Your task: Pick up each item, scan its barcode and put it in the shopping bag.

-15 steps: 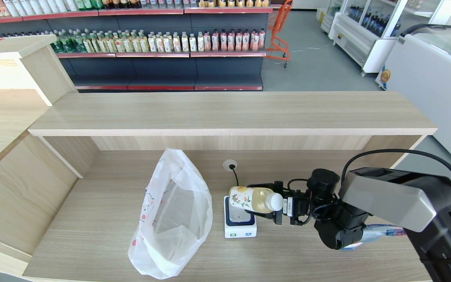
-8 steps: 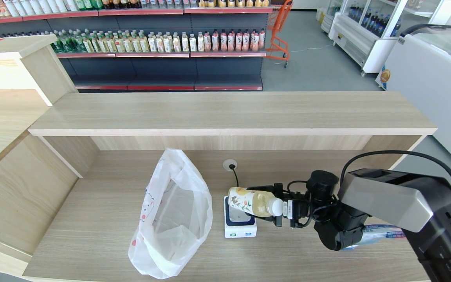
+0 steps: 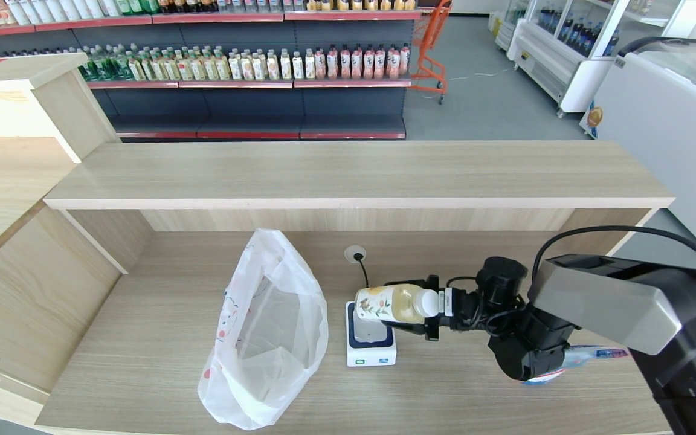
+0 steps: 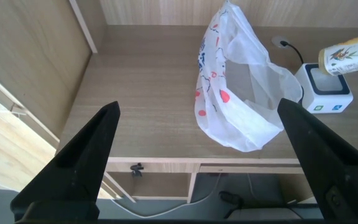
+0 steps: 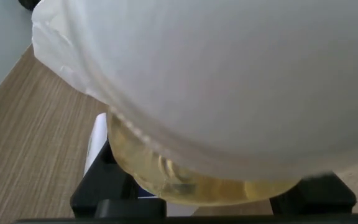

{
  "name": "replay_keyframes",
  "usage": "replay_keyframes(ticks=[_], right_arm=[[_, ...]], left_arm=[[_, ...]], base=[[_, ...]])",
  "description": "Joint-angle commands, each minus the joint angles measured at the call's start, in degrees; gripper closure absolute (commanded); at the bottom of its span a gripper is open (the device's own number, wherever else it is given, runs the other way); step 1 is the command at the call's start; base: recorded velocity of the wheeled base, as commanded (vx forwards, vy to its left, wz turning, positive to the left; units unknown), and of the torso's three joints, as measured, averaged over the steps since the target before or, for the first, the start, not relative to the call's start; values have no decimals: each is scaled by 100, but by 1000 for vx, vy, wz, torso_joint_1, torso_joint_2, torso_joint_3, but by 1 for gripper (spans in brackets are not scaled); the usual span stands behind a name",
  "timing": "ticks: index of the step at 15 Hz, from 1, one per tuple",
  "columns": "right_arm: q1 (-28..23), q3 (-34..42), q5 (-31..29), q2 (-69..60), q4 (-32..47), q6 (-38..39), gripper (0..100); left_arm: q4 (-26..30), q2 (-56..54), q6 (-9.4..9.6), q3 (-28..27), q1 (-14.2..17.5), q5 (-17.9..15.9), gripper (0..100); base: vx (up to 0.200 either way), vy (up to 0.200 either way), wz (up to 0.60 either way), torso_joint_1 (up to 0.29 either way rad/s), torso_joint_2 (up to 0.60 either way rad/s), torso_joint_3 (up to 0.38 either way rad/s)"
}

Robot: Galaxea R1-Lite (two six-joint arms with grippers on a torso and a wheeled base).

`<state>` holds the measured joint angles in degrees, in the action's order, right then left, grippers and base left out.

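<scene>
1. The right gripper's [image 3: 413, 306] two black fingers [image 3: 405, 282] are squeezed onto a tea bottle [image 3: 384, 303], one on each side, close to its white cap [image 3: 427, 304].
2. The tea bottle lies on its side in the air. In the head view its cap points to 3 o'clock and its bottom points to 9 o'clock. The drink inside is yellow, and the label has flowers on it.
3. Right under the bottle sits a small white scanner [image 3: 371, 353] with a dark top. I cannot tell if the bottle touches it.
4. A black cable [image 3: 364, 273] runs from the scanner toward 12 o'clock, into a round hole [image 3: 355, 254] in the wooden counter [image 3: 142, 338].
5. At 9 o'clock from the scanner, just beside it, stands the white plastic shopping bag [image 3: 266, 338]. Its mouth is open and it has red marks on the side.
6. At 3 o'clock from the scanner, well apart, something in a blue and red wrapper [image 3: 589, 354] lies on the counter, partly under the right arm. I cannot tell what it is.
7. The left gripper [image 4: 199, 107] has its fingers [image 4: 86, 155] spread wide apart. It hangs above the near edge of the counter, looking at the shopping bag.
</scene>
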<state>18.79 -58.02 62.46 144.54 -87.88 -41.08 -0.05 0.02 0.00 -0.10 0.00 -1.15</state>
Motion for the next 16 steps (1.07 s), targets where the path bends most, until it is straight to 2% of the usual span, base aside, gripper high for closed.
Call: replay_keyframes(ticks=[1, 4, 8, 10, 13, 14, 15, 16], right_arm=[[-59, 18, -50, -357, -54, 311, 100], [-103, 273, -59, -840, -54, 918, 100], [-244, 1187, -384, -1754, 175, 1964, 100], [-288, 1495, -964, -2202, 553, 2623, 100], [-314, 1987, -2520, -2888, 1071, 3801, 100], [-314, 2172, -3355, -3046, 1238, 4170, 100], [-314, 2330, -3882, -3178, 1370, 4548, 100], [-297, 2444, -4137, -3301, 1467, 4847, 100]], left_arm=[[-4, -2, 0, 1, 0, 0, 0], [-4, -2, 9, 1, 0, 0, 0], [-4, -2, 0, 1, 0, 0, 0], [-4, -2, 9, 1, 0, 0, 0], [-4, -2, 0, 1, 0, 0, 0], [-4, -2, 0, 1, 0, 0, 0], [-4, -2, 0, 1, 0, 0, 0], [-4, -2, 9, 1, 0, 0, 0]], base=[[0, 0, 0, 0, 0, 0], [0, 0, 0, 0, 0, 0], [0, 0, 0, 0, 0, 0], [0, 0, 0, 0, 0, 0], [0, 0, 0, 0, 0, 0], [0, 0, 0, 0, 0, 0], [0, 0, 0, 0, 0, 0], [0, 0, 0, 0, 0, 0]])
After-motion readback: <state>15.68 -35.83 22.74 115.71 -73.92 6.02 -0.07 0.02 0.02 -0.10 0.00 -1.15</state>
